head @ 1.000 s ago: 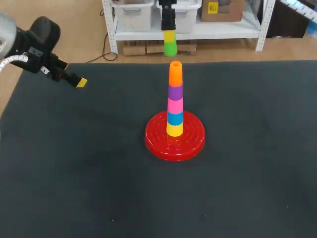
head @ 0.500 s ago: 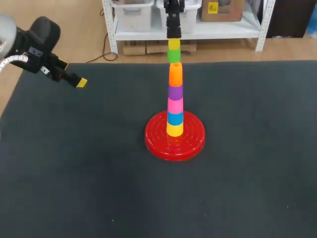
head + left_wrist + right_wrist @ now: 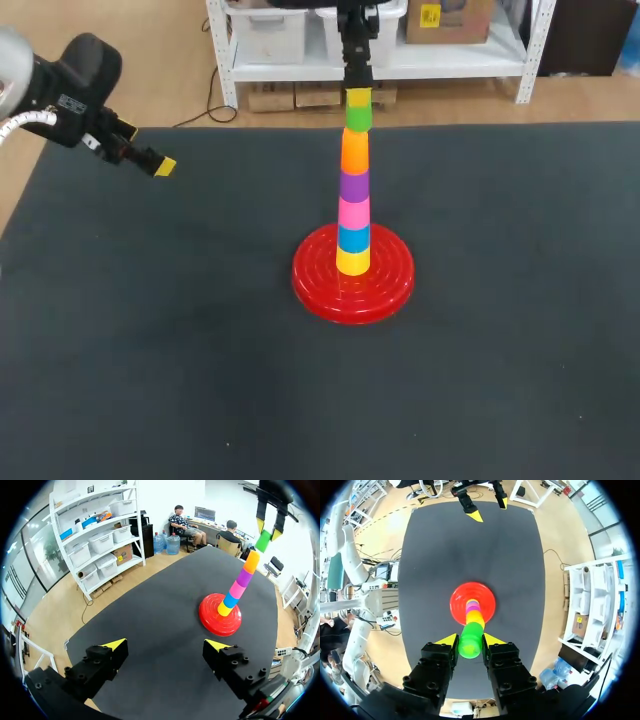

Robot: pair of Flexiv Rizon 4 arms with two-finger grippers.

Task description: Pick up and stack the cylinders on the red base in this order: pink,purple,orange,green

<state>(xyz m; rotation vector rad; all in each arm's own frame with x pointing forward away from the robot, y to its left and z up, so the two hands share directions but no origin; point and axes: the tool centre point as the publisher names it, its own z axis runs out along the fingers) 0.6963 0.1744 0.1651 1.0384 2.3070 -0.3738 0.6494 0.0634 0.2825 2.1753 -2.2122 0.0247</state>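
left arm (image 3: 85, 65): fat rounded black wrist housing on a silver-grey link, small white marking on the black. white braided cable (image 3: 25, 121) runs along it. left gripper (image 3: 165, 645): two chunky black finger blocks, round recessed screws on top, yellow wedge tips. right gripper (image 3: 470, 640): same black blocks, same screw pattern, same yellow wedges. It looks slim and black in the head view.

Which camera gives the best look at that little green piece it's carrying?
The right wrist view: the green cylinder sits close and large between the jaws of the right gripper, seen from above. The head view shows it small, side-on, just above the orange cylinder. The left wrist view shows it distant, over the stack.
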